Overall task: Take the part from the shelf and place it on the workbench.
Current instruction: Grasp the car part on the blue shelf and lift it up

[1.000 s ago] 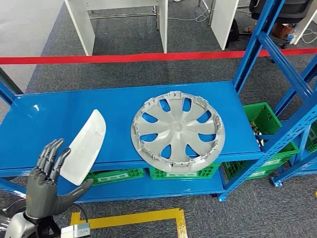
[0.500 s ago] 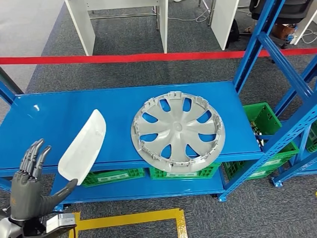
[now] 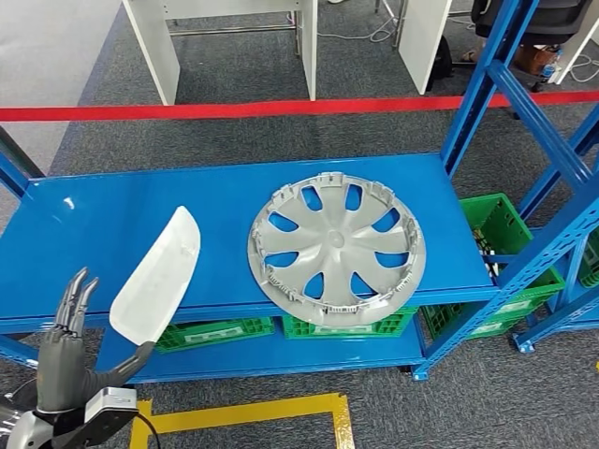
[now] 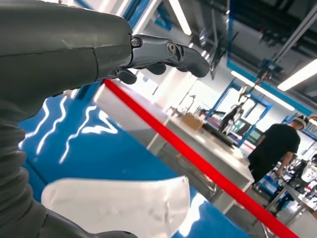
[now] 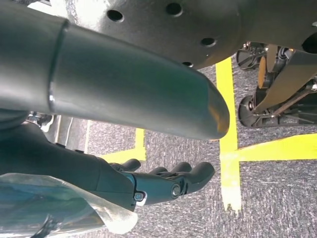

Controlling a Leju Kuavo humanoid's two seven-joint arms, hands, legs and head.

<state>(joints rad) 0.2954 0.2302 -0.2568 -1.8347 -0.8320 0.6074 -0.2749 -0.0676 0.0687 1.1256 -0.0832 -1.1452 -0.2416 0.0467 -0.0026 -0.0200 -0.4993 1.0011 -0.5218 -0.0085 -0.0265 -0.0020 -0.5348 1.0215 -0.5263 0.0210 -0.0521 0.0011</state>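
Note:
A white curved part point(image 3: 156, 278) lies on the blue shelf point(image 3: 233, 201), its near end hanging over the front edge. My left hand point(image 3: 67, 351) is low at the left of that end, fingers spread upward and the thumb reaching under the part's tip; it holds nothing. From the left wrist the white part point(image 4: 119, 203) lies between the thumb and the outstretched fingers point(image 4: 164, 52), with a wide gap above it. My right hand point(image 5: 168, 181) hangs over the floor with its fingers loosely extended and nothing in them.
A large silver hubcap point(image 3: 337, 248) lies on the same shelf to the right, overhanging the front edge. Green crates point(image 3: 508, 234) sit on lower levels. Blue uprights point(image 3: 488, 84) rise at the right. A person point(image 4: 275, 148) stands far behind a red tape line point(image 3: 211, 110).
My left hand has dropped down and to the left, away from the side of the white part. The part and the hubcap have not moved.

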